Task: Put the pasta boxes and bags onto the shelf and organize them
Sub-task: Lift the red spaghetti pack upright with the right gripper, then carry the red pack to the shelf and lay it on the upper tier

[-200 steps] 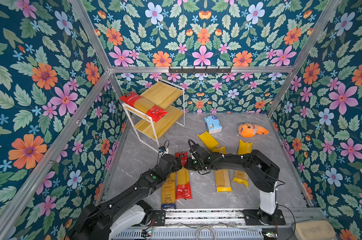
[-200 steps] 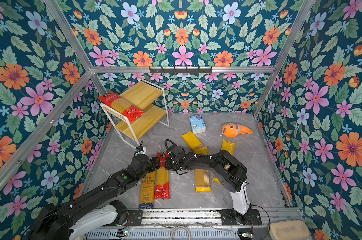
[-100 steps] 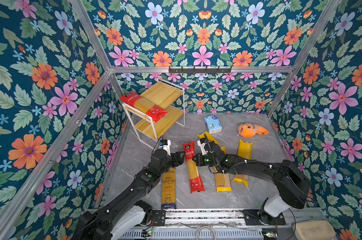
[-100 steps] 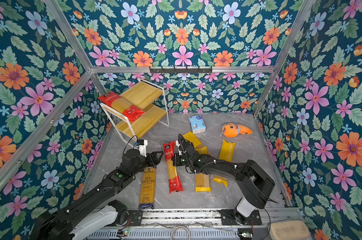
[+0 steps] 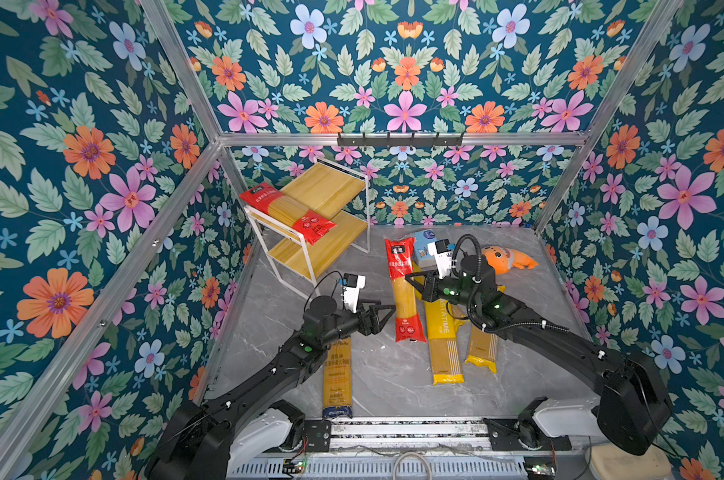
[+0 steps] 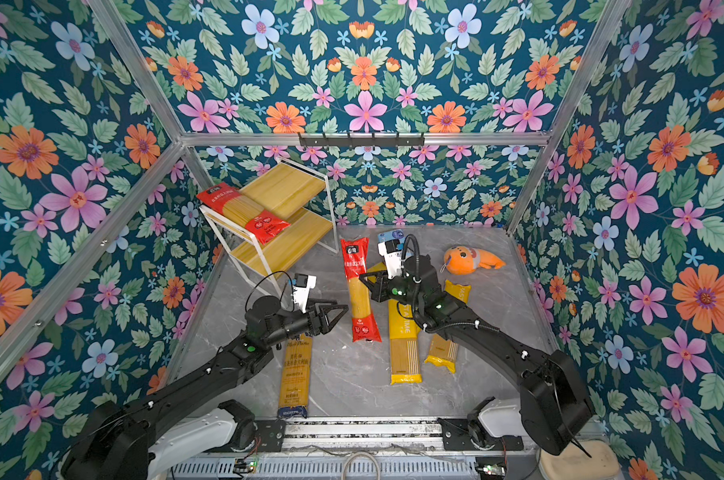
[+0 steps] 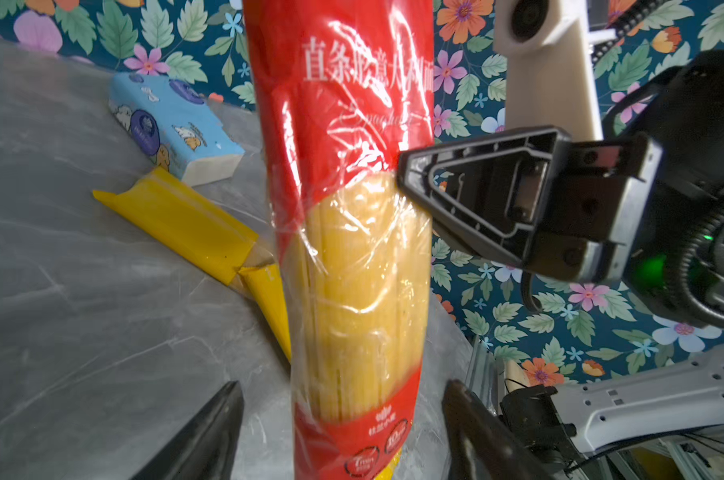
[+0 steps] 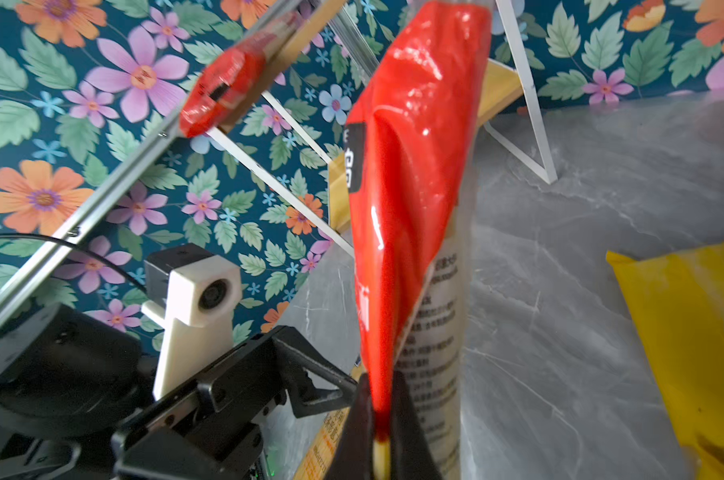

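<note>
One red pack (image 5: pixel 404 291) is pinched in my right gripper (image 5: pixel 409 279), whose fingers (image 8: pixel 414 440) are clamped on its side seam about midway along; it stands on edge over the middle of the desk (image 5: pixel 385 374), one end pointing at the back wall, and I cannot tell whether its near end touches the surface; my left gripper (image 5: pixel 387 319) hovers just beside the pack's near half, fingers spread wide and holding nothing; the second red pack (image 5: pixel 287 210) lies along the front of the upper board of the shelf (image 5: pixel 331 187), which stands in the back left corner; flat on the desk I see the dark blue-and-gold pack (image 5: pixel 337 374) partly under my left arm, a yellow PASTATIME pack (image 5: pixel 443 340) and another yellow pack (image 5: pixel 483 347) partly under my right arm; behind them lie a light-blue tissue pack (image 5: pixel 421 245) and an orange plush toy (image 5: pixel 505 259).
</note>
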